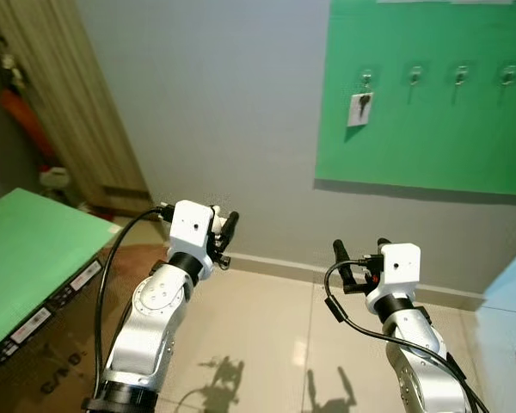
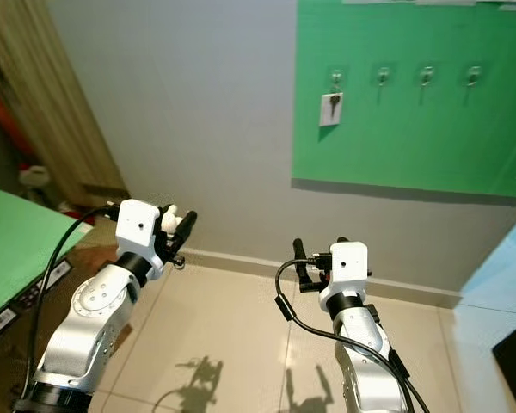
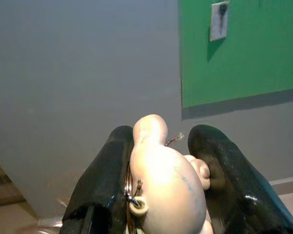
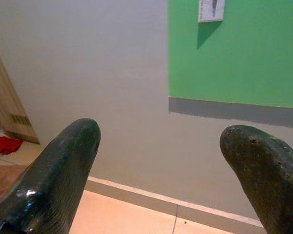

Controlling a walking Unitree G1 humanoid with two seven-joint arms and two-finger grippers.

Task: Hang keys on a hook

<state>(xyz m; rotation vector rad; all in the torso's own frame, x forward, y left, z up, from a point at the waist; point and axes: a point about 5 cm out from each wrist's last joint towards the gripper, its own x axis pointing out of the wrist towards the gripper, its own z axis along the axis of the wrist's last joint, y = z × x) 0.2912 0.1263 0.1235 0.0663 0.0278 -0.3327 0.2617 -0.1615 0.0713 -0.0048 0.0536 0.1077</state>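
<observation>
the left pincer [image 1: 226,234] was closed around a pale, rounded keychain charm [image 3: 161,170], with a small ring and bits of metal at its side that were probably the keys; their shape was too hidden to tell. it was held out in front of the robot, low, well below and to the left of the green board [image 1: 430,129] on the grey wall [image 1: 215,103]. the right pincer [image 4: 161,170] was open with nothing between its fingers, level with the other arm.

the board carried 4 hooks in a row. the leftmost hook [image 1: 366,79] already bore a white tag with a key [image 1: 360,108]; the other 3 hooks [image 1: 460,76] looked free.

judging by this, the grasp was done, and the approach and hanging were left: the robot stood well apart from the board, and the arm would need raising toward a free hook.
</observation>
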